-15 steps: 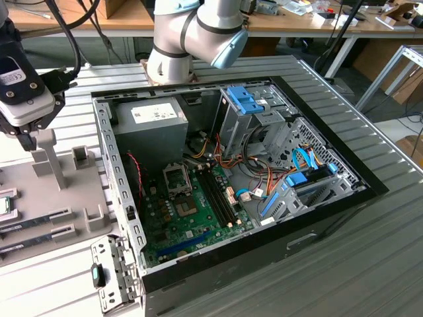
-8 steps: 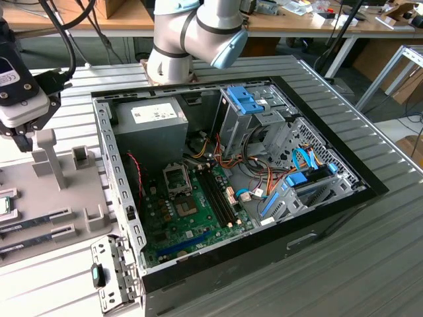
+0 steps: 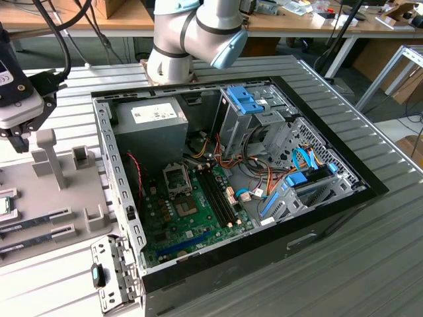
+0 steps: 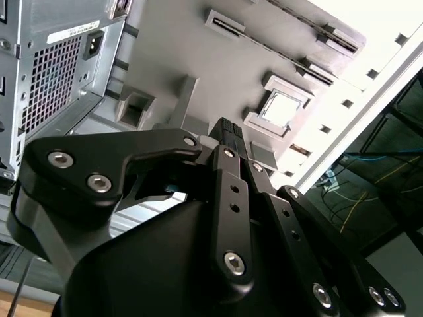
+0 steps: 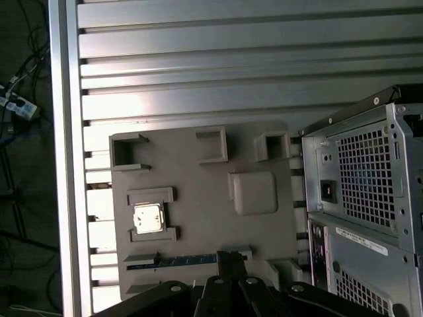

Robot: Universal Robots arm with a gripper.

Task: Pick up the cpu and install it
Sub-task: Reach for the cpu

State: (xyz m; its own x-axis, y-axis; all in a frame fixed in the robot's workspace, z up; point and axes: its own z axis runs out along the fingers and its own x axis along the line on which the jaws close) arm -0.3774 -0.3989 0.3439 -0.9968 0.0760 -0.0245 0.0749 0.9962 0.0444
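The cpu (image 5: 147, 218), a small square silvery chip, lies flat in a raised holder on the grey fixture plate (image 5: 198, 178). It also shows in the second wrist view as a bright square, the cpu (image 4: 283, 105), and at the exterior view's far left edge, the cpu (image 3: 3, 206). My gripper (image 4: 228, 127) hovers above the plate with its black fingers pressed together and nothing between them. It is off to one side of the chip, towards the tall grey post. The motherboard socket (image 3: 186, 206) sits inside the open case with its bracket (image 3: 174, 177) raised.
The open computer case (image 3: 119, 198) stands right beside the plate, with the grey power supply (image 3: 151, 122) at its back. Long memory strips (image 3: 33, 223) lie in slots on the plate. Grey upright blocks (image 3: 49, 158) rise from the plate near my gripper (image 3: 16, 135).
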